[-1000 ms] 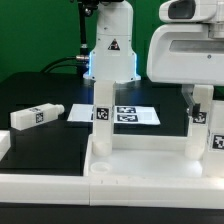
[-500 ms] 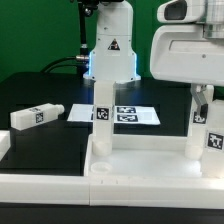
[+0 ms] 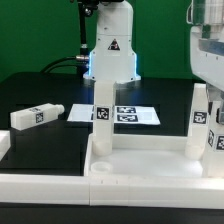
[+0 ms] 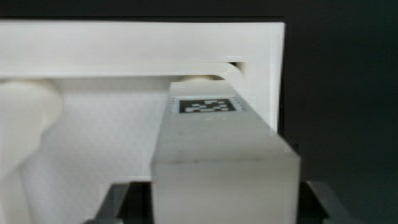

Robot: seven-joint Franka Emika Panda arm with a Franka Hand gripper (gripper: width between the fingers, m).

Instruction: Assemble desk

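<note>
— What are the parts made of?

— Plain white plastic, smooth and matte. The panel (image 3: 140,160) is a broad flat rectangle with a raised rim, lying on the black desk (image 3: 40,140). The legs are square-section bars, each with a black-and-white square tag.

— And the hand (image 4: 217,205)?

— It points straight down over the panel's corner on the exterior view's right, and most of its body is cut off by the edge of that view. In the wrist view, its dark fingers (image 4: 125,205) lie against opposite faces of the corner leg (image 4: 214,150) with no gap showing, so they are closed on it. That leg runs from between the fingers to the panel's corner, upright or nearly so.

— Anything else near the hand?

— A second leg (image 3: 102,115) stands upright in the panel, well off to the side of the hand, toward the exterior view's left. Farther that way, a loose leg (image 3: 35,116) lies flat on the desk. Beyond the panel from the camera lies the thin marker board (image 3: 140,116), with the robot's white pedestal (image 3: 110,55) behind it.
</note>
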